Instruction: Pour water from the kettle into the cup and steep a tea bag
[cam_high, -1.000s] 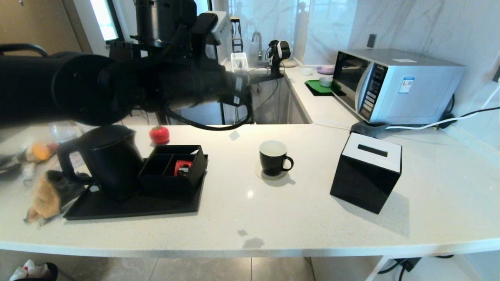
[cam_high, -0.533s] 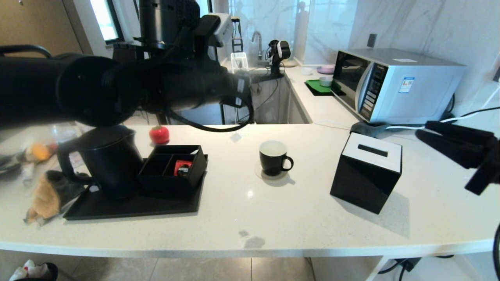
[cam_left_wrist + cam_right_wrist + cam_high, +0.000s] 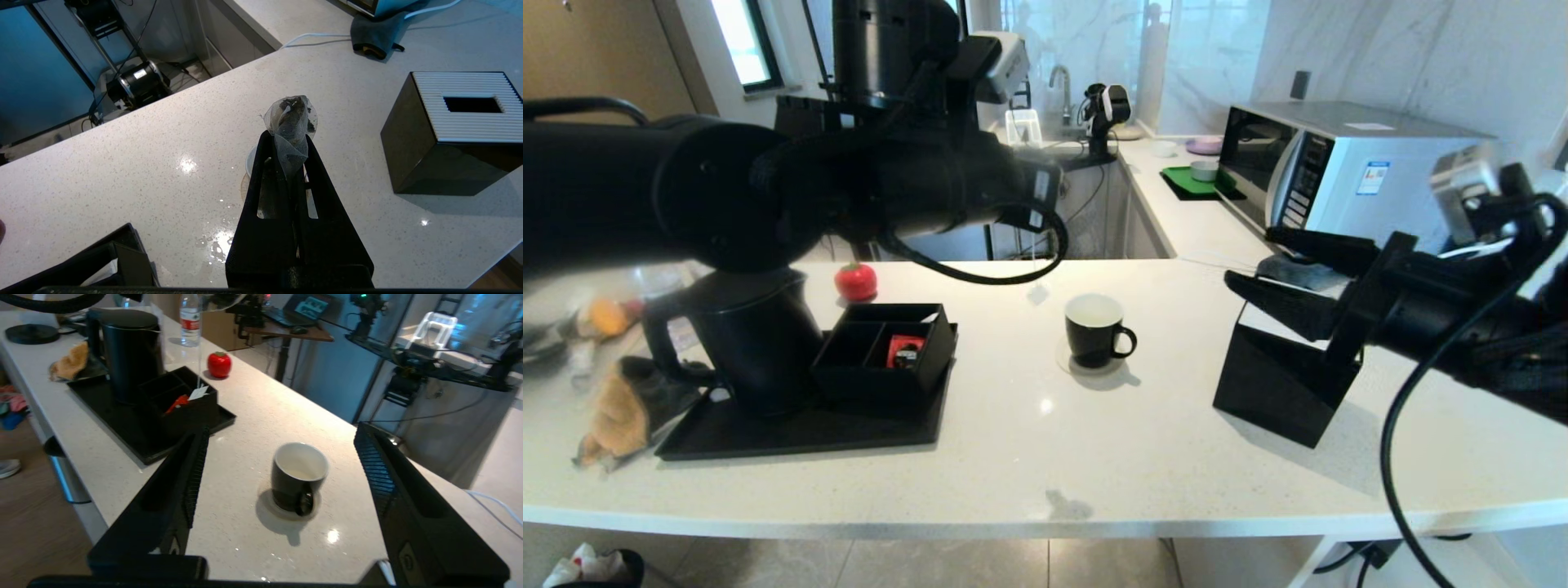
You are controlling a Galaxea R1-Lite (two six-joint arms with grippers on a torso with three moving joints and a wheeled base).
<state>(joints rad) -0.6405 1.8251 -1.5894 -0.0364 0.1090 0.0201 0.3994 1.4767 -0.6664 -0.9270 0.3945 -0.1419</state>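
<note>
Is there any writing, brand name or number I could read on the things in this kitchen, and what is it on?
Nothing is legible.
Silver microwave: a blue-and-white sticker on its side and button markings on its front panel, too small to read.
Clear plastic bottle with a red-and-white label: print too blurred to read.
Red packet in the black divided box: print too small to read.
Tea bag's white tag: no print discernible.

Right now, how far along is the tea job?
Pouring may be done: the kettle stands on its tray, water in the cup unclear. In hand: left gripper pinches the tea bag near the cup; right gripper open. Left: lower the bag in.
</note>
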